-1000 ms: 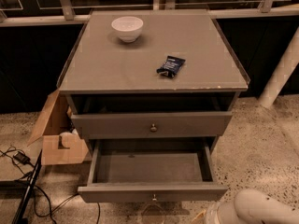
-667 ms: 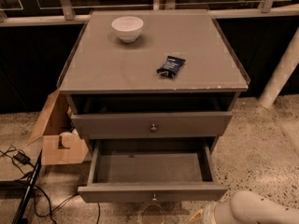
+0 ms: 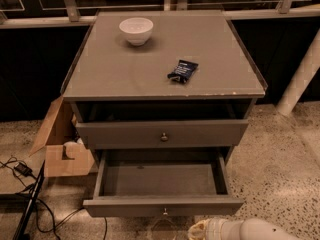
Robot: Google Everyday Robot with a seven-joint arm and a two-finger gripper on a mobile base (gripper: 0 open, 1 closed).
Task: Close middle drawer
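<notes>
The middle drawer (image 3: 162, 178) is pulled far out of the grey cabinet, a shallow empty box. Its flat front (image 3: 125, 206) faces me with a small round knob (image 3: 165, 212) at the centre. Above it the top drawer front (image 3: 125, 133) stands slightly out, with a dark gap under the cabinet top. The lowest drawer is hidden below the open one. My gripper (image 3: 172, 229) is at the bottom edge of the camera view, just in front of and below the middle drawer's knob, on the white arm (image 3: 250, 230) coming in from the lower right.
A white bowl (image 3: 136, 30) and a dark snack packet (image 3: 182, 70) lie on the cabinet top (image 3: 100, 79). An open cardboard box (image 3: 62, 154) and black cables (image 3: 25, 184) are on the floor at the left. A white post (image 3: 300, 79) stands at the right.
My arm has moved left along the bottom edge, toward the centre of the middle drawer's front. The drawer has not moved.
</notes>
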